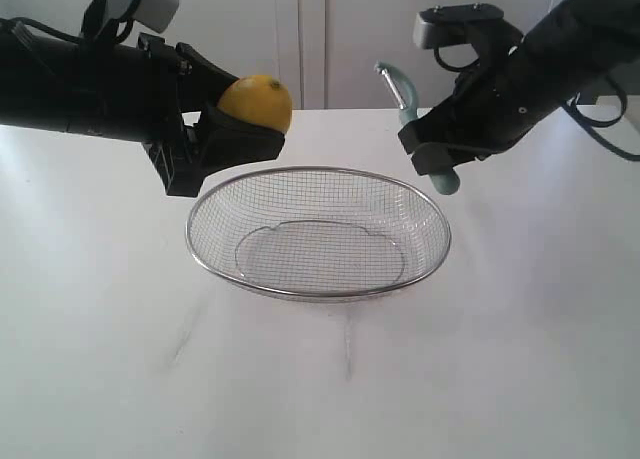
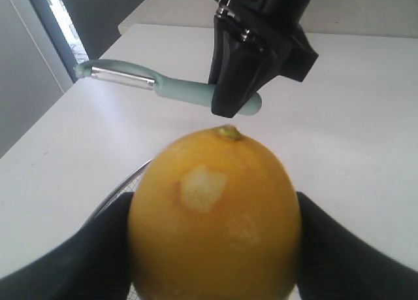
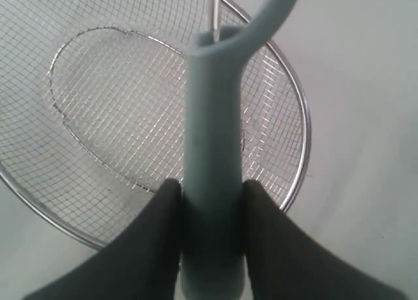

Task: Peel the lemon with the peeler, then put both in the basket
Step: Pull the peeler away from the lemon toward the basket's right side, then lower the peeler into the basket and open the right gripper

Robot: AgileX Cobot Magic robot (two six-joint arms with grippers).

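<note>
Plainly, both arms hung above the white surface [image 1: 520,359], each with something in its grasp; the left gripper [image 1: 238,122] stood spread wide around the small yellow oval lemon [image 1: 256,101], its black fingers [image 2: 85,261] pressed against either side of the fruit; the lemon was clear of the surface, just above and behind the left rim of the wide, shallow oval basket of silver wire mesh [image 1: 200,259]; in the left wrist view its nubby tip pointed away from the camera toward the other arm, and a pale, dull patch showed on its skin; the right gripper [image 1: 435,151] was partly closed on the slim peeler with the pale teal-green handle and metal blade [image 1: 400,94], its two dark fingers [image 3: 153,248] clamped on the lower part of the handle; the peeler stood tilted over the right rear edge of the basket, its curved blade head uppermost and leaning toward the lemon, the butt of the handle sticking out below the gripper; lemon and peeler were apart, with open space between them; the basket sat on the surface between the two arms, nothing inside it.
</note>
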